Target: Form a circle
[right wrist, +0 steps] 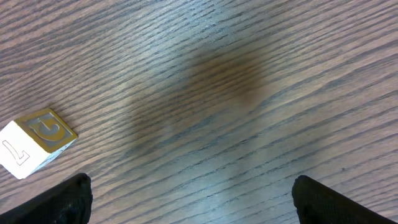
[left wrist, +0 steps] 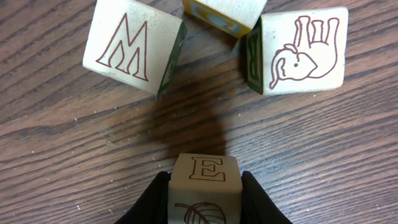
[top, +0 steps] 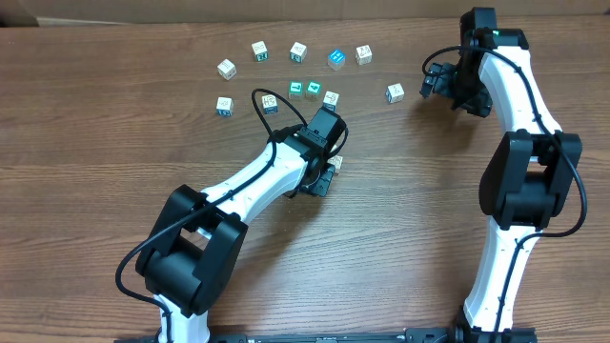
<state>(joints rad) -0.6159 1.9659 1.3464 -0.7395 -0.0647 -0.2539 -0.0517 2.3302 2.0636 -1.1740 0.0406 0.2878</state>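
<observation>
The left gripper [left wrist: 204, 198] is clamped on the E cube [left wrist: 205, 177]. If it pushes forward carelessly, this cube may knock the M cube [left wrist: 134, 43] or the elephant cube [left wrist: 301, 53] just ahead. The circle [top: 313, 89] is, it seems, only a loose arc beyond this gripper. The right gripper [right wrist: 199, 205] has its jaws apart and holds nothing.

I cannot read the letters on the blocks [top: 298, 51] from overhead, where the left arm [top: 267, 171] hides most of the E block [left wrist: 205, 177], and the left wrist view's top edge crops a yellow-edged block [left wrist: 224, 12].
</observation>
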